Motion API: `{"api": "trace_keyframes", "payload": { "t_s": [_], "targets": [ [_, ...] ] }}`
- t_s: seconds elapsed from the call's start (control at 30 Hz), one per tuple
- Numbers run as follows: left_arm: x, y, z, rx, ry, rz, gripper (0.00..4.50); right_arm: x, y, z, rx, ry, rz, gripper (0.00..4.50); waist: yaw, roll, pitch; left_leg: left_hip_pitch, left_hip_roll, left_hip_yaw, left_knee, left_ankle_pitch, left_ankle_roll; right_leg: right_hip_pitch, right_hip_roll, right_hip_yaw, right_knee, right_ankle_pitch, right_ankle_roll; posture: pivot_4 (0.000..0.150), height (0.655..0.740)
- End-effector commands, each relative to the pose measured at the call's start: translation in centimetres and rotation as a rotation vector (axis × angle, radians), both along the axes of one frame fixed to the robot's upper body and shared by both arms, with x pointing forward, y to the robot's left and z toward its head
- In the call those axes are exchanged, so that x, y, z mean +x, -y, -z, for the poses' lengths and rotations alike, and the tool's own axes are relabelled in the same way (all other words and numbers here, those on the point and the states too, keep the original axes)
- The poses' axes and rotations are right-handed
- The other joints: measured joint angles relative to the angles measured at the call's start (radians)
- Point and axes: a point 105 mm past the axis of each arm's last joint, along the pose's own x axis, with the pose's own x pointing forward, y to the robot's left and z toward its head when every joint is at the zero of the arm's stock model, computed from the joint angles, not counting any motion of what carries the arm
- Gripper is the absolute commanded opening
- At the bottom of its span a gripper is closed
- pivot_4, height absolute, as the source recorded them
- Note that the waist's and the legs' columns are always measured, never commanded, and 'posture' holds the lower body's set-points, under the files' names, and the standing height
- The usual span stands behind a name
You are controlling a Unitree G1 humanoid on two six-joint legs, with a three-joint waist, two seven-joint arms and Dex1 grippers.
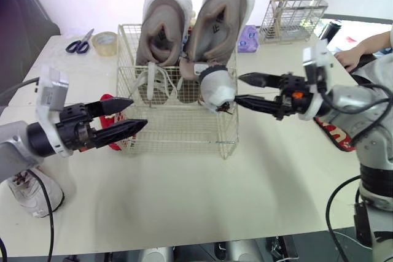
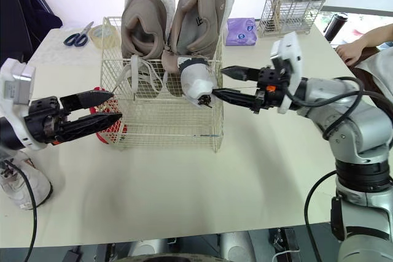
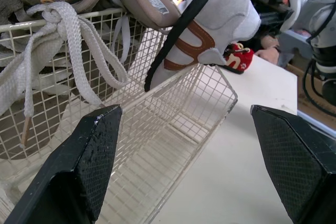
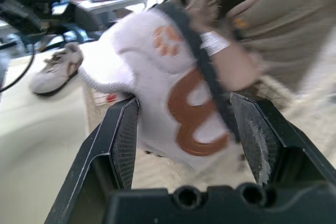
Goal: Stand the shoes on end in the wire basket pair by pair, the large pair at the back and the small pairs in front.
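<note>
1. One pale surface point(image 1: 202, 200) carries the whole lot. Risk: a shoe dropped outside the basket would likely stay lying on it.
2. One wire basket point(image 1: 178, 130), centre of frame. Risk: it looks light, so a push on its rim could slide or tip it.
3. Two large beige shoes point(image 1: 164, 23), standing on end at the back of the basket in the upper centre. Their white laces hang into the front space. Risk: an incoming shoe could snag the laces or knock the pair forward.
4. Left end effector point(image 1: 138, 113), centre left, just beside the basket's left wall. Its fingers are spread and hold nothing. Risk: a small advance would nudge the basket.
5. Right end effector point(image 1: 241, 92), centre right, is open beside the small white shoe point(image 1: 216, 89) and does not hold it. The shoe is tilted at the basket's front right rim and not yet inside. Risk: no hand steadies the shoe, so it could shift.
6. Remaining small shoes:
   - One red shoe point(image 1: 106, 98) lies behind the left fingers.
   - One red shoe point(image 1: 334, 134) lies under the right arm.
   - One white sneaker point(image 1: 31, 194) sits at the lower left.
7. Markings:
   - A brown emblem on the small white shoe.
   - A white tag on one large shoe.
   - White print on the right-hand red shoe.
   - No writing on any of them can be read.
</note>
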Motion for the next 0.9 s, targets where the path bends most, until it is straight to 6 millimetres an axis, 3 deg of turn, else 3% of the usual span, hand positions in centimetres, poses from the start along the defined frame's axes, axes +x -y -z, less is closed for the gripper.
{"api": "trace_keyframes", "payload": {
  "t_s": [0.03, 0.17, 0.3, 0.4, 0.5, 0.53, 0.57, 0.6, 0.67, 0.77, 0.9],
  "targets": [
    [0.1, -0.1, -0.4, 0.004, 0.031, -0.001, 4.09, -0.5, -0.1, -1.9, 0.042, 0.066, -0.012, 2.97, -0.001, 0.0, 0.0, 0.0, 0.0, 0.0, 0.0, 0.0, 0.0, 0.0, 0.0, 0.0, 0.0, 0.0, 0.0, 0.15, 0.74],
    [0.2, -0.2, -0.3, 0.009, 0.029, -0.008, 4.09, -0.4, 1.0, -1.9, 0.0, 0.067, 0.018, 2.97, -0.001, 0.0, 0.0, 0.0, 0.0, 0.0, -0.001, 0.0, 0.0, 0.0, 0.0, 0.0, -0.001, 0.0, 0.0, 0.15, 0.74],
    [0.5, -1.0, -0.5, 0.006, 0.029, -0.073, 4.09, -1.7, 3.0, -3.6, -0.009, 0.049, -0.001, 2.97, 0.003, 0.0, 0.0, -0.001, 0.0, 0.0, -0.001, 0.0, 0.0, 0.001, 0.0, 0.0, -0.003, 0.0, 0.0, 0.15, 0.74],
    [1.3, -1.9, -1.2, 0.008, 0.04, -0.162, 4.09, -2.3, 4.2, -6.0, 0.034, 0.086, 0.001, 2.97, 0.0, 0.0, 0.0, -0.001, 0.0, 0.0, -0.001, 0.0, 0.001, 0.001, 0.0, 0.0, -0.006, 0.0, 0.0, 0.15, 0.74],
    [1.8, -4.2, -3.1, -0.011, 0.063, -0.275, 4.09, -2.9, 4.5, -10.7, 0.145, 0.173, -0.036, 2.97, -0.008, 0.0, 0.0, -0.001, 0.0, 0.001, -0.002, 0.0, 0.001, 0.001, 0.0, 0.0, -0.006, 0.0, 0.0, 0.15, 0.74],
    [1.5, -5.0, -4.1, -0.07, 0.046, -0.269, 4.09, -3.3, 4.0, -12.2, 0.176, 0.195, -0.081, 2.97, -0.013, 0.001, 0.001, -0.001, 0.0, 0.001, -0.002, 0.0, 0.001, 0.0, 0.0, 0.0, -0.006, 0.0, 0.0, 0.15, 0.74],
    [1.1, -5.8, -4.8, -0.104, 0.042, -0.274, 4.3, -3.7, 3.0, -13.0, 0.169, 0.209, -0.139, 3.25, -0.022, 0.003, 0.002, 0.0, 0.0, 0.001, -0.003, 0.0, 0.001, 0.0, 0.0, 0.0, -0.006, 0.0, 0.0, 0.15, 0.74],
    [0.9, -6.9, -5.3, -0.115, 0.039, -0.305, 4.5, -3.9, 1.9, -13.5, 0.135, 0.227, -0.18, 3.54, -0.025, 0.002, 0.001, -0.001, 0.0, 0.001, -0.004, 0.0, 0.001, -0.002, 0.0, 0.0, -0.005, 0.0, 0.0, 0.15, 0.74],
    [0.8, -9.3, -5.5, -0.077, 0.034, -0.421, 4.5, -4.4, -0.4, -13.5, 0.071, 0.223, -0.291, 4.33, -0.032, 0.0, 0.0, 0.002, 0.0, 0.002, -0.011, 0.0, 0.0, -0.002, 0.0, 0.0, -0.007, 0.002, 0.002, 0.15, 0.74],
    [0.1, -14.1, -4.5, 0.023, -0.012, -0.656, 4.5, -5.5, -3.2, -13.1, 0.029, 0.195, -0.473, 4.43, -0.042, 0.0, 0.0, 0.003, 0.001, 0.003, -0.016, 0.0, 0.0, -0.003, 0.001, 0.0, -0.007, 0.002, 0.003, 0.15, 0.74],
    [-4.6, -20.3, -3.5, 0.019, -0.112, -0.883, 4.5, -6.2, -5.7, -11.7, -0.016, 0.146, -0.683, 4.43, -0.055, -0.001, 0.0, -0.002, 0.001, 0.005, -0.017, 0.001, -0.002, -0.01, 0.0, 0.0, -0.006, 0.002, 0.003, 0.15, 0.74]
  ]
}}
